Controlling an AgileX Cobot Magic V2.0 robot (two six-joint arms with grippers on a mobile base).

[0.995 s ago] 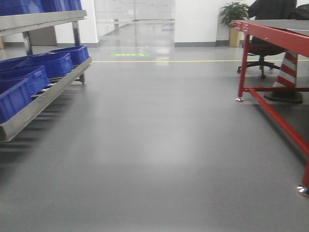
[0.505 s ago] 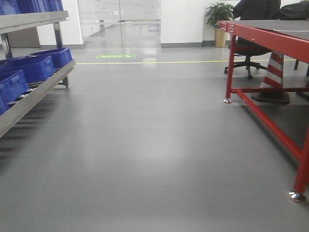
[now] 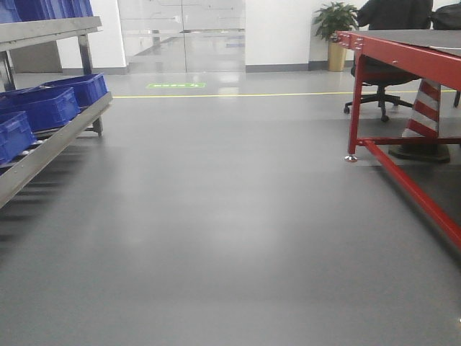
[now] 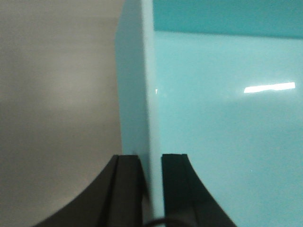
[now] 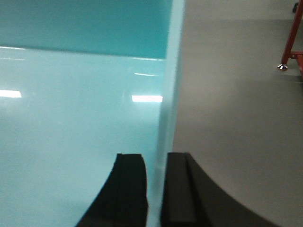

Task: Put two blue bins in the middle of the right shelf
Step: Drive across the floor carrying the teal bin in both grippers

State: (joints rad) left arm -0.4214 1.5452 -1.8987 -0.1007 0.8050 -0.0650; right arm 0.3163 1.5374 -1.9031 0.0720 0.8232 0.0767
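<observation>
Since 0.5 s ago view has swung: red table (image 3: 403,56) now further rt in frame, its near foot out of view. Front cam, L to R: steel rack (image 3: 50,150) w/ blue bins (image 3: 47,107) on sloped lower tier; glossy grey floor (image 3: 216,216), yellow line (image 3: 238,94), glass doors (image 3: 180,32); plant (image 3: 335,18), striped cone (image 3: 426,108) under table. Left gripper (image 4: 150,158) fingers clamped tight on L wall of held bin (image 4: 227,118), which looks pale teal in wrist cams; right gripper (image 5: 156,158) pinches its R wall likewise
</observation>
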